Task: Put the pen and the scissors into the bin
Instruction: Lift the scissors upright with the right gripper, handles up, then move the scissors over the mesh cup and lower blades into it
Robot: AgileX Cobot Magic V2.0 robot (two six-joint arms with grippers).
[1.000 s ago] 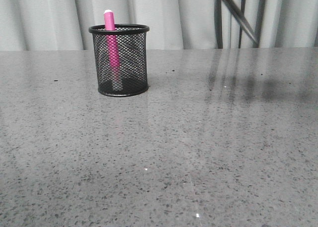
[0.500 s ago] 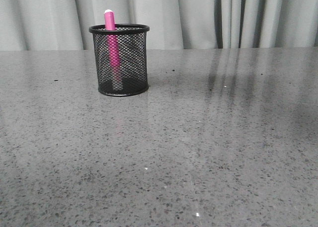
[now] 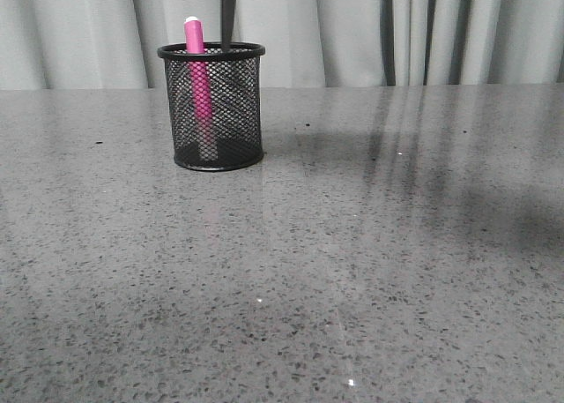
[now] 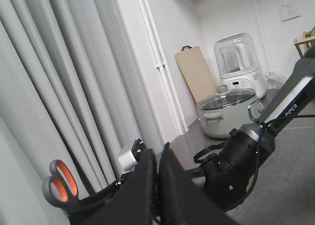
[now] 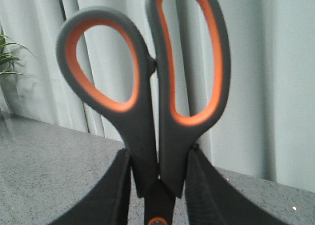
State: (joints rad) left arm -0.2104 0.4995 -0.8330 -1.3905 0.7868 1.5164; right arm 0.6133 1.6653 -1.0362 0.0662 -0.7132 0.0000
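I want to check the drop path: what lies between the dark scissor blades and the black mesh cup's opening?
Nothing: in the front view the dark blade tip hangs directly over the black wire-mesh cup, beside the magenta pen.

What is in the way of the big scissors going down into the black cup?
Nothing visible blocks them. The dark blades of the grey-and-orange scissors, held in the right hand, hang right above the open top of the black wire-mesh cup. The pink pen stands at the cup's left side.
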